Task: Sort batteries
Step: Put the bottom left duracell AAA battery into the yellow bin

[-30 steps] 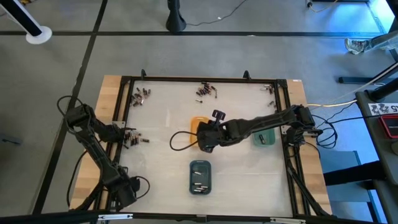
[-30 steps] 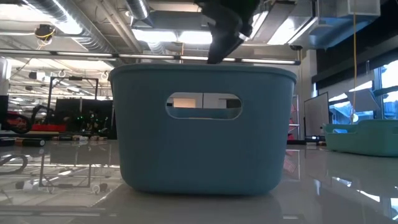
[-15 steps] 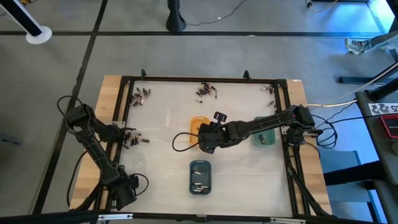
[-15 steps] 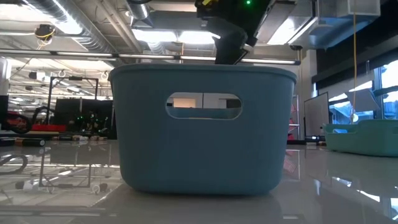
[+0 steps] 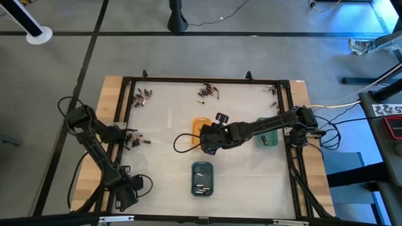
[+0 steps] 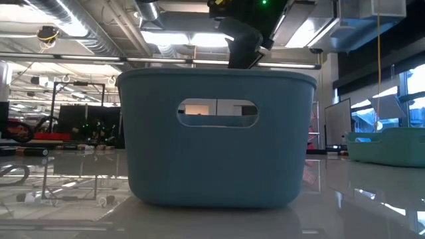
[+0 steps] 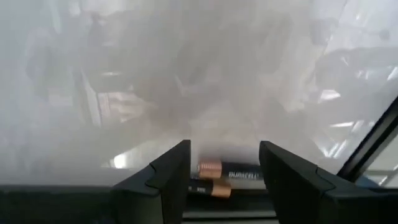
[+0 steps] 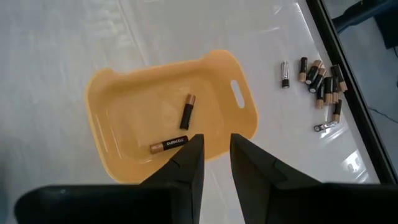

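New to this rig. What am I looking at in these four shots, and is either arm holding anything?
Two dark robot arms work at a white table, sorting batteries. One camera looks down from above, one sits at table height behind the slate-blue tray, and one rides on each wrist. The right gripper hovers over the orange tray, which holds two batteries, and its narrow gap is empty. The left gripper, at the table's left edge, is open around two batteries. Loose batteries lie along the far edge; a green tray sits at right.
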### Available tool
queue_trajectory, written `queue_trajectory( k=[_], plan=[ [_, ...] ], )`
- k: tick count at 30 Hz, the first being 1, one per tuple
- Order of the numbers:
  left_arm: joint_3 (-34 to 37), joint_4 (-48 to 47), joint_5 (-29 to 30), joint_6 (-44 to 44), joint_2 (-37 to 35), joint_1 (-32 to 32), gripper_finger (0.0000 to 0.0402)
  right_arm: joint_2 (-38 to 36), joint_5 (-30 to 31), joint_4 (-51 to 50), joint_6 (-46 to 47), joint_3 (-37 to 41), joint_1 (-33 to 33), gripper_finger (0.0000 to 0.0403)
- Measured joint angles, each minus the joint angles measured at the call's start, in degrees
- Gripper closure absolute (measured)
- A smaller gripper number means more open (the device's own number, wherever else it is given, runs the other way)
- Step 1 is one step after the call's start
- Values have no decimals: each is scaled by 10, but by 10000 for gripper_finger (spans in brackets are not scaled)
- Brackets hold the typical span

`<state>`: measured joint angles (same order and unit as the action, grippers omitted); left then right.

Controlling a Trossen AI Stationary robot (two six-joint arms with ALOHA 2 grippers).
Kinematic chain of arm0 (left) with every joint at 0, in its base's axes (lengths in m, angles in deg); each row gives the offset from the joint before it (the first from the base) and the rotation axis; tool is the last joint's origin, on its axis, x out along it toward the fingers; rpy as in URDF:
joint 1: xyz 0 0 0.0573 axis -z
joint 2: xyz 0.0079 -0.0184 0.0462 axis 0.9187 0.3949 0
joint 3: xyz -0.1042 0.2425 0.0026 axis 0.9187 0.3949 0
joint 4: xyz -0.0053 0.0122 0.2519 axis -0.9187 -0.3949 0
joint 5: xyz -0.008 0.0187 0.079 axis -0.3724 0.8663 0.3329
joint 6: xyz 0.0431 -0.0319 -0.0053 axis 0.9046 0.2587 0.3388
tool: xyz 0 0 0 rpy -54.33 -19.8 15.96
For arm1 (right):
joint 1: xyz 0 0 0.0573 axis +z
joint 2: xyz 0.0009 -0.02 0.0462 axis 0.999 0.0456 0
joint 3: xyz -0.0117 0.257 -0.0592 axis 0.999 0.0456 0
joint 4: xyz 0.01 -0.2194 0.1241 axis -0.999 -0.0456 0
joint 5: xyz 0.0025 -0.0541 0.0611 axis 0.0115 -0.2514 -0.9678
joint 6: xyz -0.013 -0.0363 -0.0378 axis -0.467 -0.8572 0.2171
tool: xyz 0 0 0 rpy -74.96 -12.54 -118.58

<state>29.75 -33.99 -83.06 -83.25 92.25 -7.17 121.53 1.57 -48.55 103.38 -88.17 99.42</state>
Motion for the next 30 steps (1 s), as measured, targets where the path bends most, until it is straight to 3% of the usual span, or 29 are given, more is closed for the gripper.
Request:
queue_trajectory(
  k=[14, 23, 30],
  plan=[
    [0, -12, 50, -31, 0, 1, 218, 0, 0, 2, -1, 0, 0, 323],
    [0, -13, 56, -18, 0, 1, 124, -1, -2, 2, -2, 0, 0, 323],
    [0, 24, 11, 22, 0, 11, 115, -1, -11, 2, -2, 0, 0, 323]
  ],
)
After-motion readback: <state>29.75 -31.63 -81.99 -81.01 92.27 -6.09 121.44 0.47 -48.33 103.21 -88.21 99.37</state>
